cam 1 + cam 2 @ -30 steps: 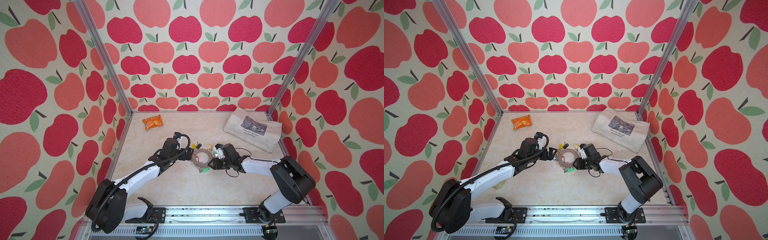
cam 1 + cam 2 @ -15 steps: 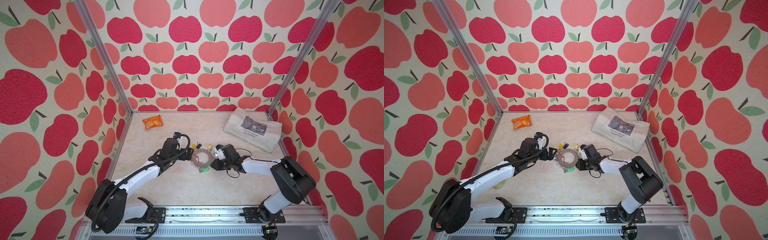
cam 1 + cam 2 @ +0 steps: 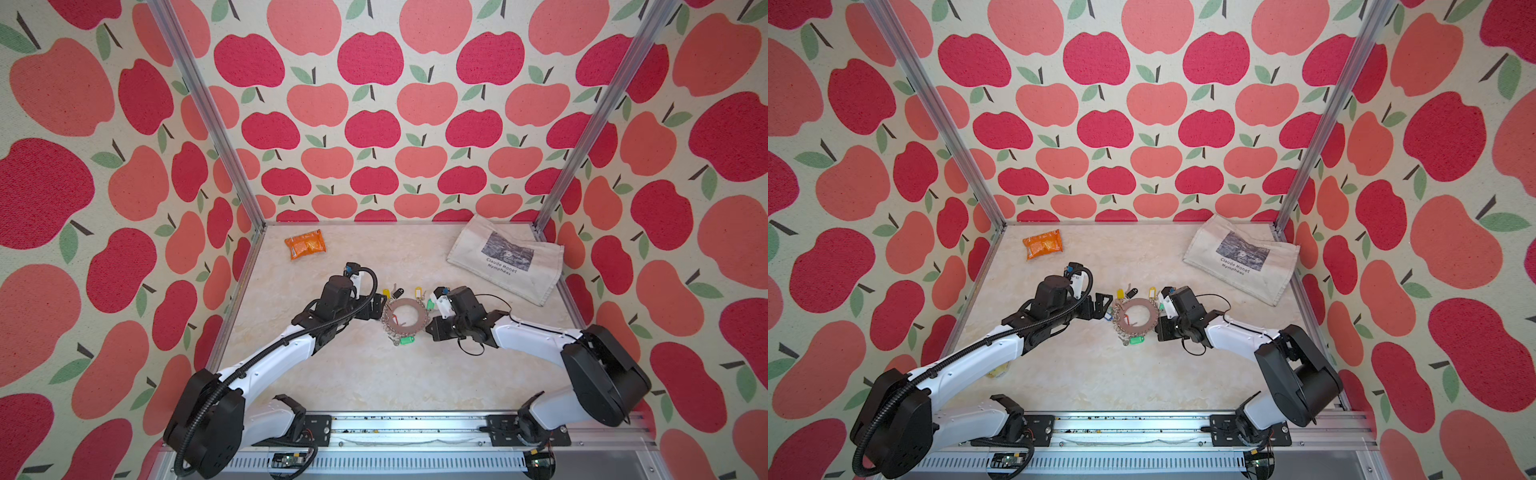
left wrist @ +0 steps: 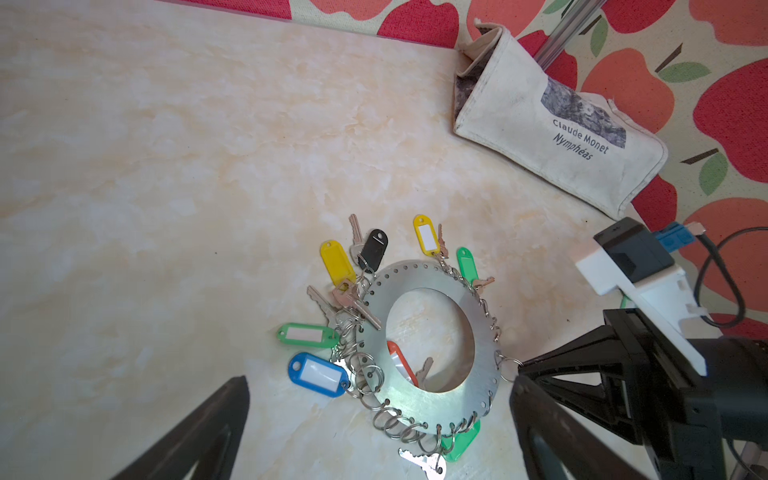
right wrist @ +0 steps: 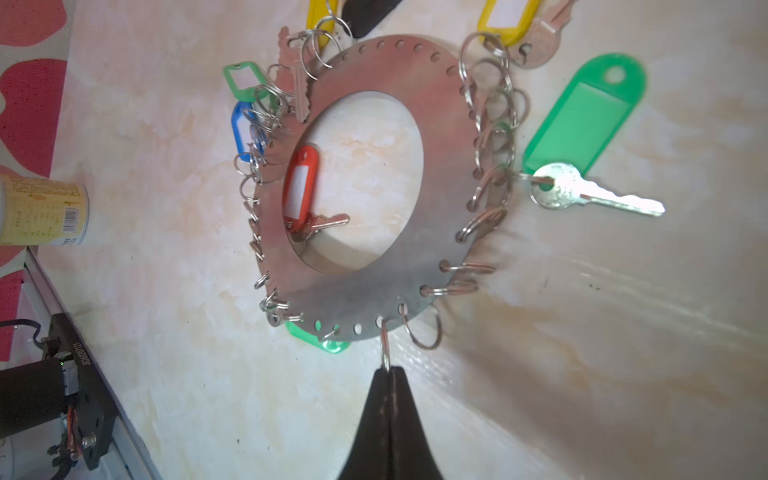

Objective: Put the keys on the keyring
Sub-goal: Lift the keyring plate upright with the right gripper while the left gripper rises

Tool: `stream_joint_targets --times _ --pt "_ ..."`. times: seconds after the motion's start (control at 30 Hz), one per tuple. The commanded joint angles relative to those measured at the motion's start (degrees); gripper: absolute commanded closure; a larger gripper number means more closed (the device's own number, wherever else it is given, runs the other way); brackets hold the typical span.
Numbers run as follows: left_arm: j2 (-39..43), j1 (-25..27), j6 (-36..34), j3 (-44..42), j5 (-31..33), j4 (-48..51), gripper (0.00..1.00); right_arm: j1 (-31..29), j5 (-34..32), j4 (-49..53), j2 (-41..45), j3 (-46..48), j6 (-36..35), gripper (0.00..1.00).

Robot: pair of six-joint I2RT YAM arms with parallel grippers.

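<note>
- The keyring [image 3: 405, 319] lay flat in the middle of the table [image 3: 374, 374], between the two arms. Most of the tagged keys [image 4: 357, 307] hung from rings around its rim.
- Right gripper [image 5: 387, 372]: tips pressed together, pinching one small wire ring [image 5: 385, 347] at the disc's edge.
- Left gripper [image 3: 376, 307]: spread wide just beside the opposite edge, holding nothing.
- A red-tagged key [image 5: 300, 187] lay inside the central hole. I could not tell whether it was attached.
- Step in hand, as I judged it: gripping a ring to pick the keyring up.
- Next move calls for the right claw to lift the keyring by the pinched ring.
</note>
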State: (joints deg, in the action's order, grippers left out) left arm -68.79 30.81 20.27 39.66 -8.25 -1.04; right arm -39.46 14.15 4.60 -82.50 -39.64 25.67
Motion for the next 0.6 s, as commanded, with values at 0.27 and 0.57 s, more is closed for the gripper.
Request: stream_joint_targets --times 0.27,0.57 --pt "6.2 0.4 -5.0 13.2 -11.1 15.8 0.01 -4.7 0.2 23.7 16.7 -17.0 -20.5 1.00" --pt "12.7 1.6 -4.4 21.5 -16.9 23.9 0.01 -7.7 4.9 31.1 20.1 -27.7 -27.6 1.00"
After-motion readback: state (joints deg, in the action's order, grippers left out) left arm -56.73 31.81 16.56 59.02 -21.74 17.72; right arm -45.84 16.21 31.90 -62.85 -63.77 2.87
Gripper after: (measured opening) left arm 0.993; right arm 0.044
